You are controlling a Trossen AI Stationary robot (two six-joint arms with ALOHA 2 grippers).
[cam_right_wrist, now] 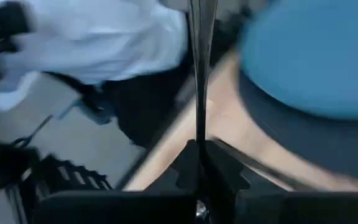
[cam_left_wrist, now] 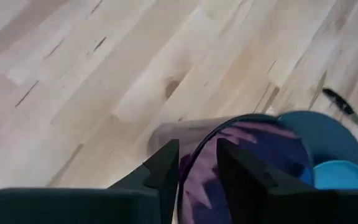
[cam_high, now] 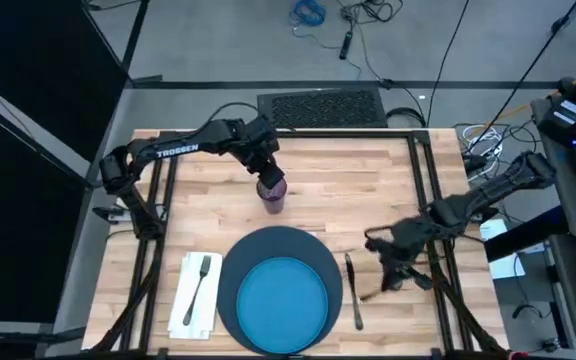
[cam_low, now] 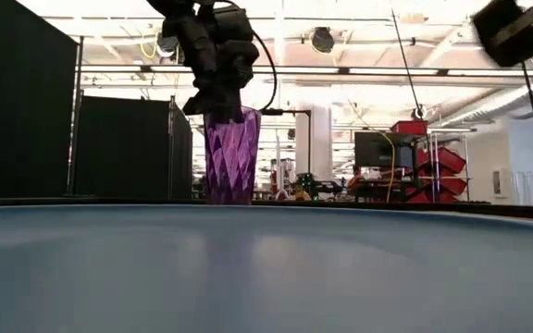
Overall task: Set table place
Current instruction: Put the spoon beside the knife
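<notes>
Left gripper (cam_high: 266,173) is open around the purple cup's (cam_high: 272,192) rim; right gripper (cam_high: 388,270) clamps a utensil (cam_right_wrist: 199,74); a hasty move could topple the cup.

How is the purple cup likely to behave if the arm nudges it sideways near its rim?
The purple cup stands tall and narrows toward its base, so it would probably tip rather than slide. Its see-through faceted wall suggests light plastic. The left tool open around one rim wall may tilt it.

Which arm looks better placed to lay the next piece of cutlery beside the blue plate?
The right. The right gripper is shut on a thin metal utensil, right of the plate where one piece already lies. The left gripper is farther back, open around the purple cup's rim.
</notes>
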